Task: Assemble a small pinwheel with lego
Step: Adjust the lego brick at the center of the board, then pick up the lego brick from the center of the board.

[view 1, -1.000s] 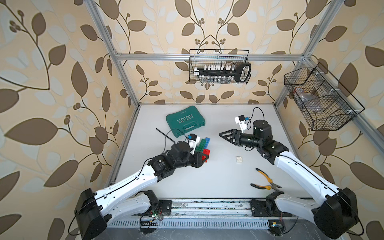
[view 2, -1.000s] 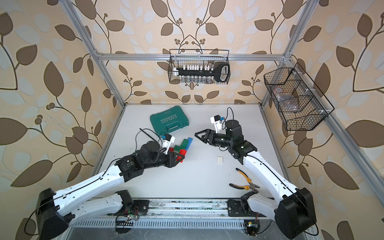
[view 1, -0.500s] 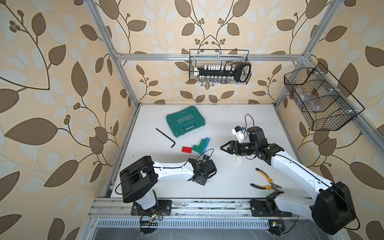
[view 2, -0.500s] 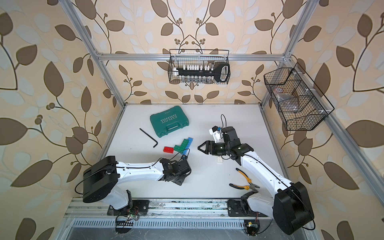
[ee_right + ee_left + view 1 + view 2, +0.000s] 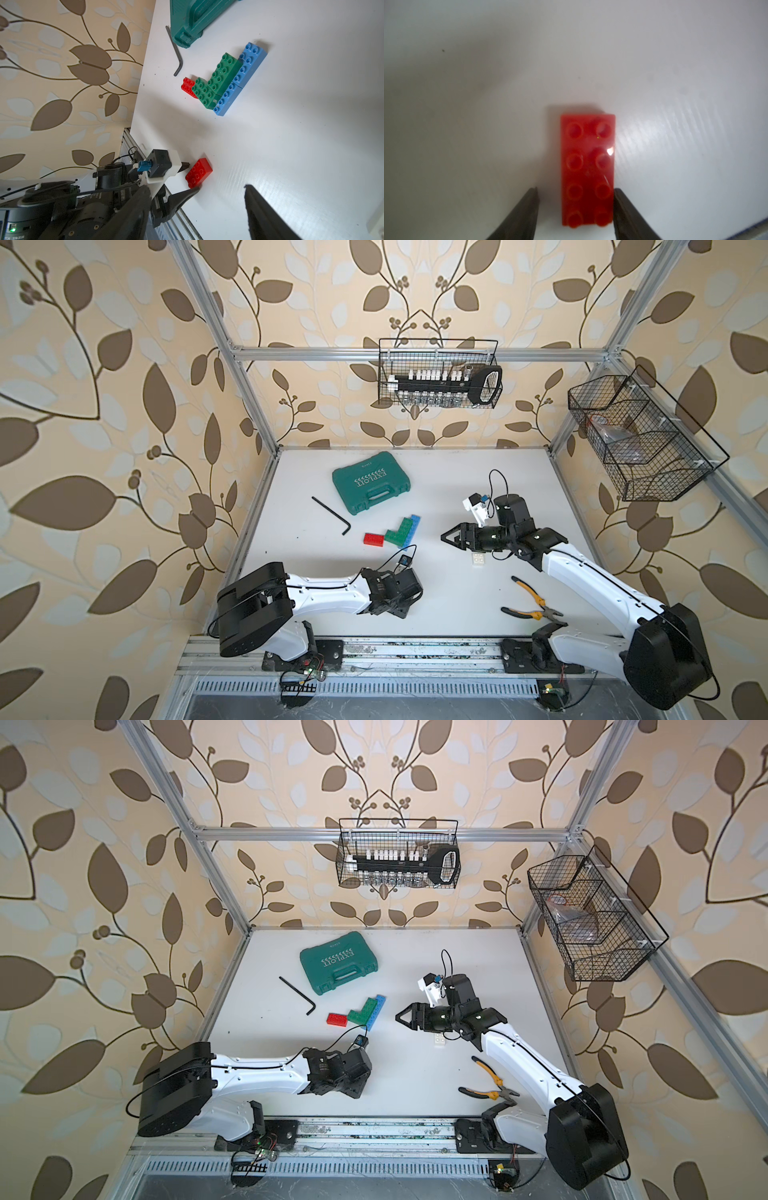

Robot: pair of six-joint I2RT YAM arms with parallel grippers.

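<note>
A red lego brick (image 5: pixel 587 166) lies flat on the white table between the fingers of my open left gripper (image 5: pixel 575 188); one finger touches its side and the other stands apart. That gripper (image 5: pixel 405 601) points down near the table's front. Mid-table lie two green bricks (image 5: pixel 398 533), two blue bricks (image 5: pixel 412 530) and another red brick (image 5: pixel 375 539), close together. A white brick (image 5: pixel 478 559) sits under my right arm. My right gripper (image 5: pixel 446 537) hovers open and holds nothing. No assembled pinwheel is in view.
A teal case (image 5: pixel 371 482) and a black hex key (image 5: pixel 332 514) lie at the back left. Orange-handled pliers (image 5: pixel 532 605) lie front right. Wire baskets hang on the back wall (image 5: pixel 438 373) and the right wall (image 5: pixel 640 439). A metal rail (image 5: pixel 415 649) borders the front.
My left arm pulled back from the brick group to the table's front and its jaws opened off the red brick. My right gripper came down and nearer, over the white brick.
</note>
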